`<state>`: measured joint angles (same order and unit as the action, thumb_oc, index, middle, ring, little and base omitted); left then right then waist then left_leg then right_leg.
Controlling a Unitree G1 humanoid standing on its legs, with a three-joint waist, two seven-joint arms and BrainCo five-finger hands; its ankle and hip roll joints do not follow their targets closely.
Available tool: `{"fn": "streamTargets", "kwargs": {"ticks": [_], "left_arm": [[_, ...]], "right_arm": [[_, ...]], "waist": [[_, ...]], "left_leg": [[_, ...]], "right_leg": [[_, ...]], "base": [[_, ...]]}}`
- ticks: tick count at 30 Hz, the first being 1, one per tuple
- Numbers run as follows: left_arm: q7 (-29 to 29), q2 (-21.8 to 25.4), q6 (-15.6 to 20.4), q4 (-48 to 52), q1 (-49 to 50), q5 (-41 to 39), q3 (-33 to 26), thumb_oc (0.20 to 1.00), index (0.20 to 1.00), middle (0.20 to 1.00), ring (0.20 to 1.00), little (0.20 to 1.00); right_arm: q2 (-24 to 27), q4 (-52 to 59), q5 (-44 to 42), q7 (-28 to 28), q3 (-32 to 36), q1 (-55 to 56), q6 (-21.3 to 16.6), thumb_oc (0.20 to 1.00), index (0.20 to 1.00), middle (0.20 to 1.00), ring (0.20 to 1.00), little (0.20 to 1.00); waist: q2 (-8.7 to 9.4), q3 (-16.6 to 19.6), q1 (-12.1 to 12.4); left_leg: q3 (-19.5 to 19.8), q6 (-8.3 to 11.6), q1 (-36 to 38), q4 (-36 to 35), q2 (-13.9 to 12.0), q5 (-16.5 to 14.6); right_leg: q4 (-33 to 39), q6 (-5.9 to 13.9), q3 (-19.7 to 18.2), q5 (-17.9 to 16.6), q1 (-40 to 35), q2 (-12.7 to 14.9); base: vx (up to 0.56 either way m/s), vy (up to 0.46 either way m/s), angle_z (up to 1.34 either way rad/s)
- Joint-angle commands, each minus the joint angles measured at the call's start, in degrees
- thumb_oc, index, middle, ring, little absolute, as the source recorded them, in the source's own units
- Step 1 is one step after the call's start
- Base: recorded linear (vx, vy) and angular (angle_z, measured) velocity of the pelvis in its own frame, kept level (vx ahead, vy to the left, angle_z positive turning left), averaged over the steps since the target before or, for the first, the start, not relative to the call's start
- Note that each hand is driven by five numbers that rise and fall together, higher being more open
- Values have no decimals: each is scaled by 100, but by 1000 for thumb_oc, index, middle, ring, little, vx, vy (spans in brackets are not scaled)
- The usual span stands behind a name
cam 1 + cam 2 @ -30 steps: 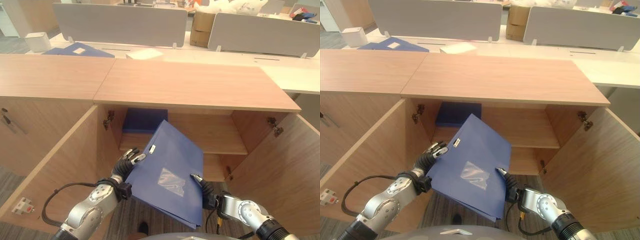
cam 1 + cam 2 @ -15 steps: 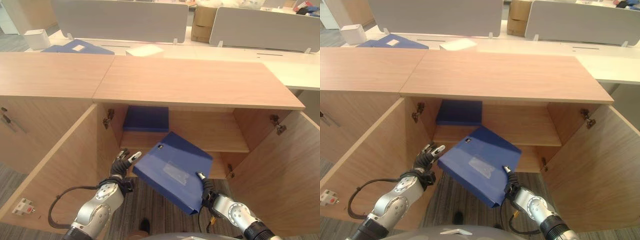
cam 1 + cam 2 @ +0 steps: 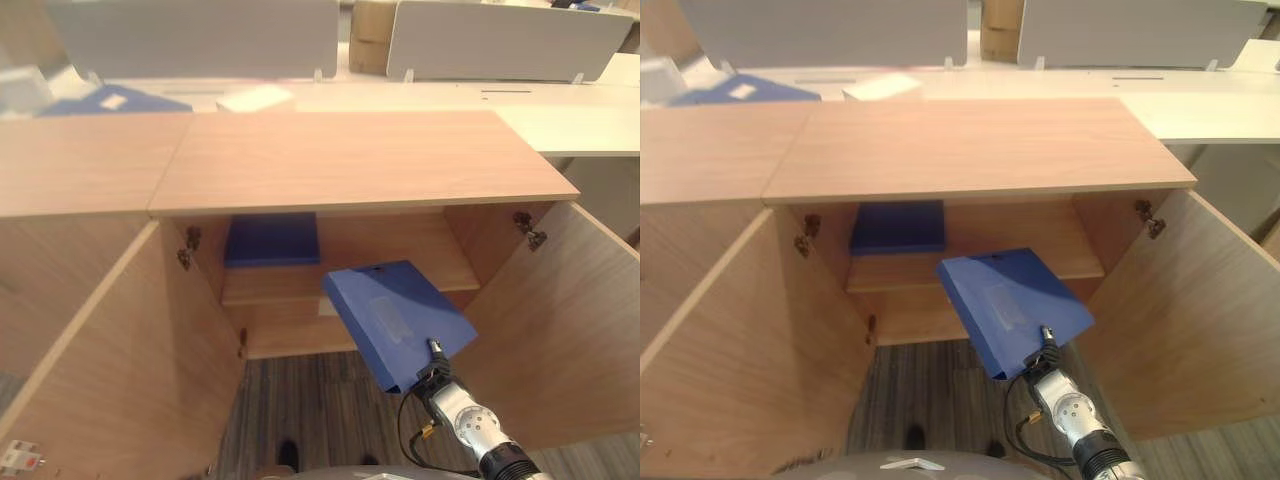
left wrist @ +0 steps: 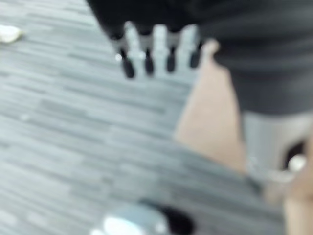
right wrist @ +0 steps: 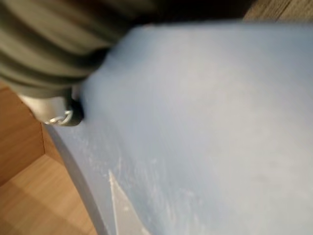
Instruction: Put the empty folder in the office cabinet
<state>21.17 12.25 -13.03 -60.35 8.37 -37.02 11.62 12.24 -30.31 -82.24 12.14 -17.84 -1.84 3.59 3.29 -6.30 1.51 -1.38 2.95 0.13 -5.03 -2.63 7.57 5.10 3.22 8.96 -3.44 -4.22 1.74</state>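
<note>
Tilting before the open wood-grain cabinet [image 3: 360,160], the flat, smooth blue folder [image 3: 398,318] is gripped at its near corner by the right hand [image 3: 437,366]. Straight, empty fingers are shown on the left hand [image 4: 156,49] over grey striped carpet [image 4: 58,122].

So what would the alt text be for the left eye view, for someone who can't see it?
The robot's right hand holds a blue folder by its near corner, tilted in front of an open wooden cabinet. Another blue folder lies on the cabinet's upper shelf, at the left.
</note>
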Motion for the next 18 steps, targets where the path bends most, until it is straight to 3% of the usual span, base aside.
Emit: {"fn": "streamTargets", "kwargs": {"ticks": [1,5,8,11,18], "left_arm": [[-115,24,-22,-257,-356,-240,234,1000,1000,1000,1000,1000],[-401,-134,-564,-1031,-335,-901,15,1000,1000,1000,1000,1000],[-514,-167,-686,-1314,-349,-775,-141,1000,1000,1000,1000,1000],[-542,-174,-747,-1446,-397,-844,-202,1000,1000,1000,1000,1000],[-821,-220,-506,-1572,-503,-1332,-359,1000,1000,1000,1000,1000]], "right_arm": [[-194,271,-131,-333,-9,-469,-275,200,200,200,200,200],[-274,173,-203,-411,-50,-453,-274,200,200,200,200,200],[-354,159,-250,-421,-85,-396,-282,200,200,200,200,200],[-410,144,-246,-432,-145,-372,-299,200,200,200,200,200],[-521,162,-212,-738,-216,-300,-314,200,200,200,200,200]], "waist": [[106,99,54],[139,144,14],[151,172,-23],[152,196,-53],[183,216,-95]], "left_leg": [[-135,-375,238,3,332,-910],[-168,-367,239,3,327,-937],[-201,-359,245,3,316,-957],[-230,-359,245,3,317,-967],[-265,-370,244,3,328,-1004]], "right_leg": [[-10,294,42,205,8,147],[-10,290,31,220,16,143],[-10,290,17,224,20,145],[-10,287,-10,225,31,139],[-10,296,-42,219,48,140]], "base": [[0,0,0],[0,0,0],[5,1,-1],[12,11,-4],[0,5,-7]]}}
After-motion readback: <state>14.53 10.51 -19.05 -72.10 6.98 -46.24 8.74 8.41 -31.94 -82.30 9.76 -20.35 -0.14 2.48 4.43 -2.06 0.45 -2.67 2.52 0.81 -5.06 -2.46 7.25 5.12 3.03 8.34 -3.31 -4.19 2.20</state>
